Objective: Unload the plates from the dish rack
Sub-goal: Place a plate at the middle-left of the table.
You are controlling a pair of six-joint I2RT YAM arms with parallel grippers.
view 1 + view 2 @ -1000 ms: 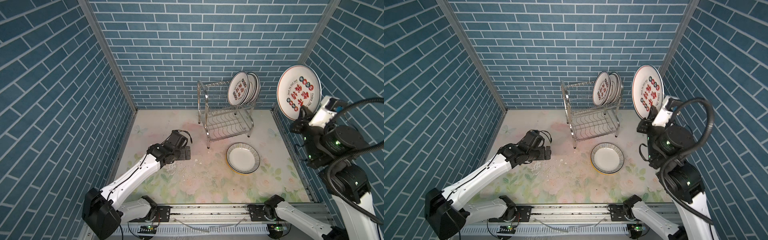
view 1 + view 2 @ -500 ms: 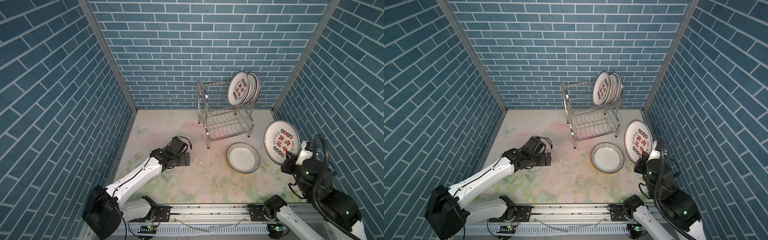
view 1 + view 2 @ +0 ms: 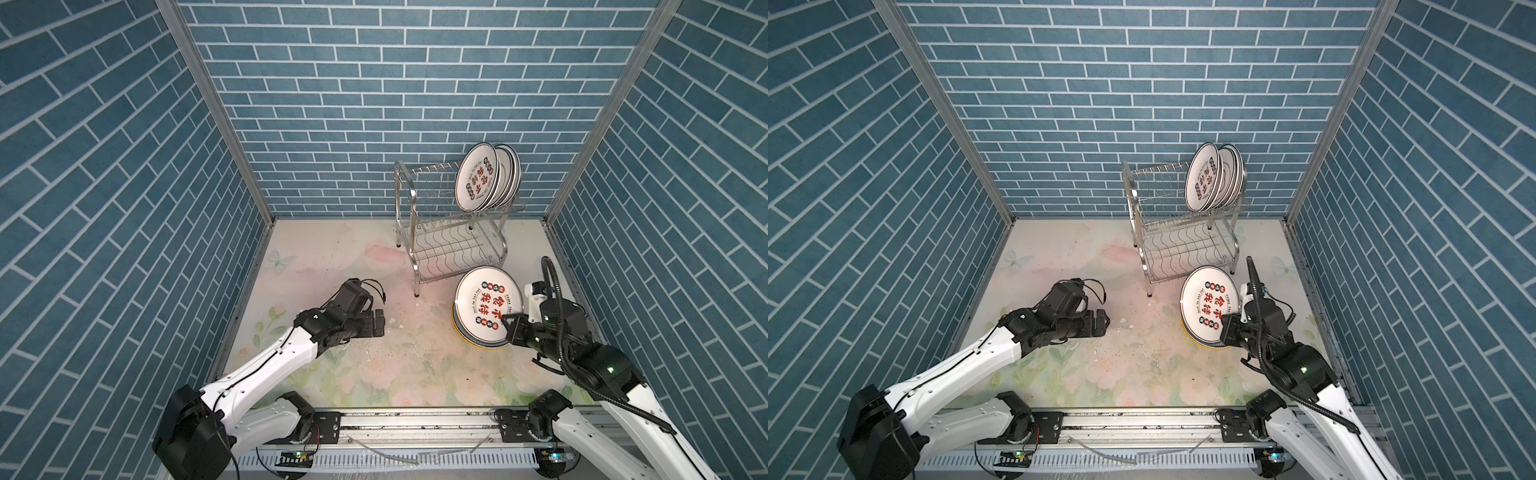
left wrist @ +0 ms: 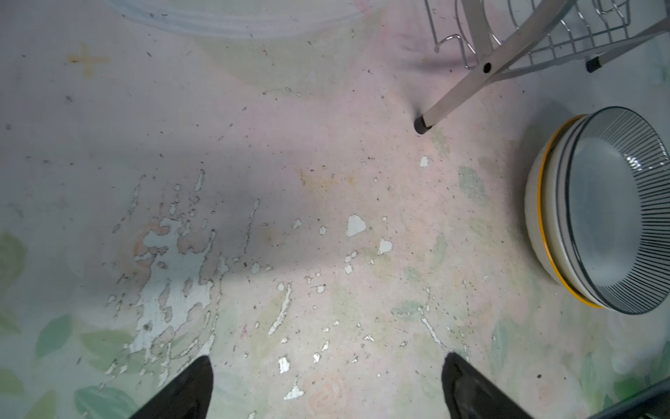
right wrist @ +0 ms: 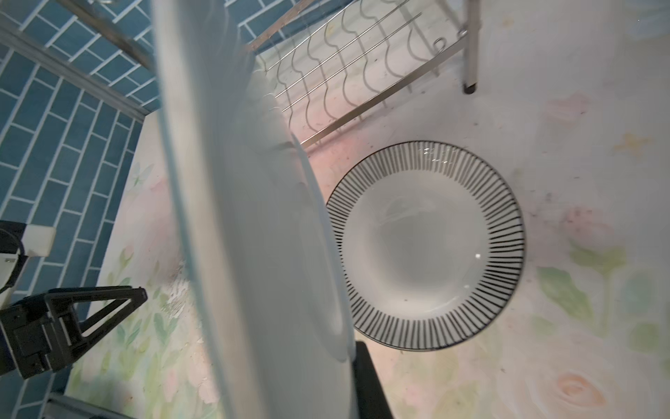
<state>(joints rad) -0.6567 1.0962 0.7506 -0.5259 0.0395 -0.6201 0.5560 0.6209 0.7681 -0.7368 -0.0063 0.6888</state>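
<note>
R gripper (image 3: 508,323) clamps red-lettered plate (image 3: 486,305) rim, tilted over striped plate (image 5: 431,250).

Plates (image 3: 486,176) stand in the dish rack (image 3: 453,249); a stack (image 3: 465,334) lies before it.

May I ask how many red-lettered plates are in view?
2. One plate stands foremost on the dish rack's top tier; the right gripper holds the other plate, tilted, over the table stack. Plates behind the first may be lettered too.

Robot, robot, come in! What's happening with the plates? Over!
Left gripper open, empty. Right gripper shut on round white red-lettered plate, tilted over black-striped plate. Steel wire dish rack holds more plates. Nothing blocking.
</note>
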